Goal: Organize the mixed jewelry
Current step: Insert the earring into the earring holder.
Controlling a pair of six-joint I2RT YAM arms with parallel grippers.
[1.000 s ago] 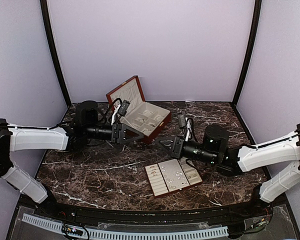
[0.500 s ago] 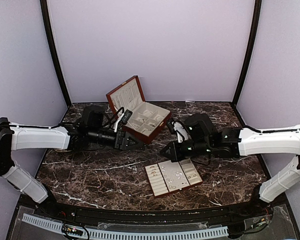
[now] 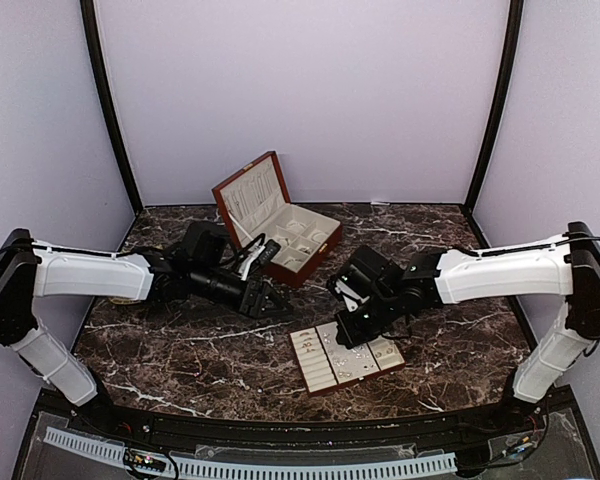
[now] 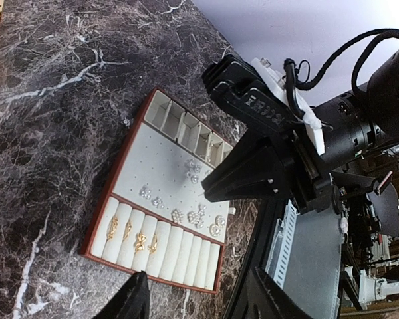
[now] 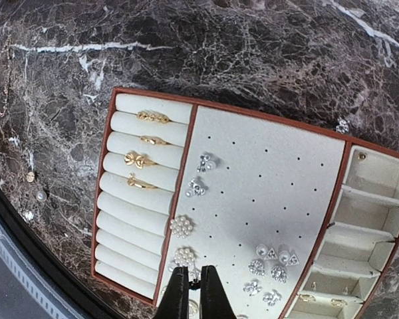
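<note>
Soft, even light from above fills the overhead view. The lilac walls [image 3: 310,90] are bright and the dark marble table [image 3: 180,340] looks dim beside them. Shadows under the arms are weak. The black posts [image 3: 108,110] bow outward, a wide-lens bend at the edges.

In the left wrist view the tray [image 4: 161,156] is sharp, the left gripper [image 4: 193,296] shows only as dark blurs at the bottom edge, and the top right is washed out.

In the right wrist view the jewelry [image 5: 278,272] is crisp with small glints, while the right gripper [image 5: 190,286] is slightly soft.
</note>
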